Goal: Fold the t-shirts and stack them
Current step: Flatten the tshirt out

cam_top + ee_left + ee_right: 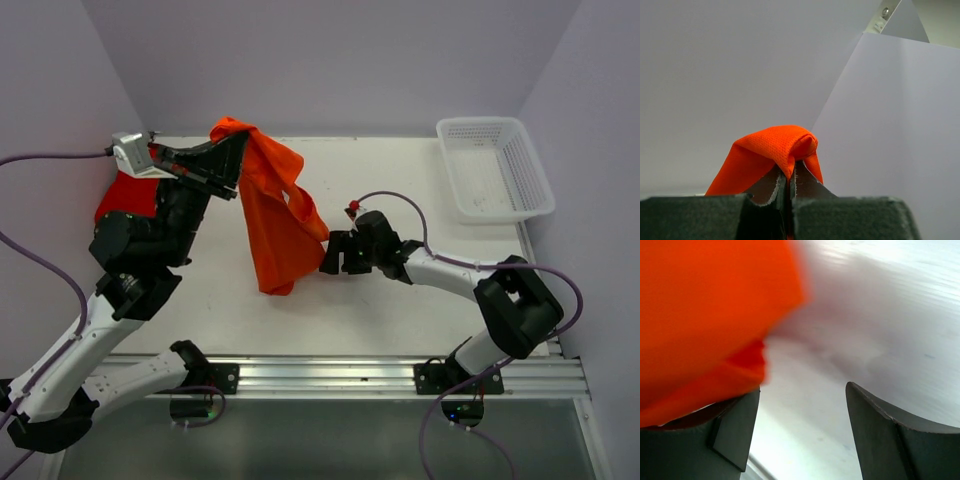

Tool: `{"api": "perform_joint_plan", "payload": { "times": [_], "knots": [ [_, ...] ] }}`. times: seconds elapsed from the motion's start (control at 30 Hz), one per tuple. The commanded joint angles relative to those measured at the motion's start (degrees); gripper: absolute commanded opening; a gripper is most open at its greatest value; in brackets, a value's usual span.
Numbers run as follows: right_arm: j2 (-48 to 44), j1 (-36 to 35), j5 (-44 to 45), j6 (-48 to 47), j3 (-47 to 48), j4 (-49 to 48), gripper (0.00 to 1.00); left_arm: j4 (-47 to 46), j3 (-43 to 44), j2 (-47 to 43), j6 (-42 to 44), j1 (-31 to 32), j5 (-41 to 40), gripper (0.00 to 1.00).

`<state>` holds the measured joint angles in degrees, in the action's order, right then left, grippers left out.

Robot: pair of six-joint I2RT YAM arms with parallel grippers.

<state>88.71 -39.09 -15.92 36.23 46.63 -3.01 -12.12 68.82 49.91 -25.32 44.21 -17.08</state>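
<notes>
left arm (92,338) and right arm (450,270) have white shells, black joints; thin lilac cables (50,155) loop off each; right gripper (802,387) has dark wedge-shaped fingers (890,440)

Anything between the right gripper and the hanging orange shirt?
Nothing visible. The open right gripper sits at the lower edge of the orange shirt, which hangs from the left gripper; cloth overlaps one finger.

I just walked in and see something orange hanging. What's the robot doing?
The robot's left hand is shut on a fold of the orange shirt, holding it up above the table. The right hand is open beside the hanging cloth, not gripping it. The red shirt lies on the table at the far left.
</notes>
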Motion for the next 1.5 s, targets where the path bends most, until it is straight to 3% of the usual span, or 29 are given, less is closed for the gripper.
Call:
{"api": "perform_joint_plan", "payload": {
  "times": [0.0,0.13,0.33,0.5,0.53,0.67,0.83,1.07,1.17,1.2,1.23,1.3,1.37,1.4,1.47],
  "knots": [
    [-3.0,0.0,19.1,-2.5,0.6,10.1,0.73,1.0,4.0,-1.1,3.0,-0.3,1.0,0.0],
    [-2.1,0.1,21.6,-0.5,1.5,10.2,0.73,2.4,6.0,-0.2,2.6,-0.3,2.0,0.0],
    [5.8,0.0,12.4,0.1,5.2,2.9,0.73,5.3,11.2,2.4,0.4,-0.3,5.8,0.0],
    [12.6,0.1,-2.9,3.3,7.8,-8.8,0.73,8.7,16.8,4.8,-1.6,-0.3,11.0,0.0],
    [13.2,0.1,-9.9,5.2,7.7,-14.8,0.73,9.6,18.0,5.5,-1.7,-0.3,12.1,0.0],
    [17.0,0.1,-22.8,10.4,7.3,-28.8,0.73,15.7,24.4,9.1,-5.4,-0.3,19.3,0.0],
    [18.3,0.0,-29.6,16.6,4.8,-43.3,0.73,19.0,29.6,10.6,-8.3,-0.3,24.5,0.0],
    [19.4,0.0,-33.8,19.8,2.8,-51.2,0.7,20.8,32.4,14.7,-17.2,-0.3,36.6,0.0],
    [21.4,0.0,-35.5,23.2,2.9,-56.6,0.37,18.2,31.1,14.5,-18.6,-0.3,39.1,0.0],
    [21.9,0.0,-36.1,25.4,2.8,-59.5,0.07,18.1,31.2,14.4,-18.5,-0.3,39.4,0.0],
    [22.3,0.0,-36.2,26.0,2.7,-60.4,0.0,17.7,31.3,14.1,-18.1,-0.3,39.6,0.0],
    [21.8,0.0,-36.0,24.9,1.9,-59.1,0.0,18.3,31.6,13.6,-17.0,-0.3,40.0,0.0],
    [17.1,0.2,-32.3,19.6,1.1,-50.7,0.0,22.0,31.4,12.1,-14.0,-0.3,37.3,0.0],
    [14.2,0.1,-25.2,9.1,1.4,-33.8,0.0,25.5,31.1,11.5,-11.4,-0.3,35.7,0.0],
    [6.6,-0.7,-15.0,-1.4,4.5,-15.6,0.0,28.8,29.6,9.5,-9.3,-0.3,31.2,0.0]
  ]
}}
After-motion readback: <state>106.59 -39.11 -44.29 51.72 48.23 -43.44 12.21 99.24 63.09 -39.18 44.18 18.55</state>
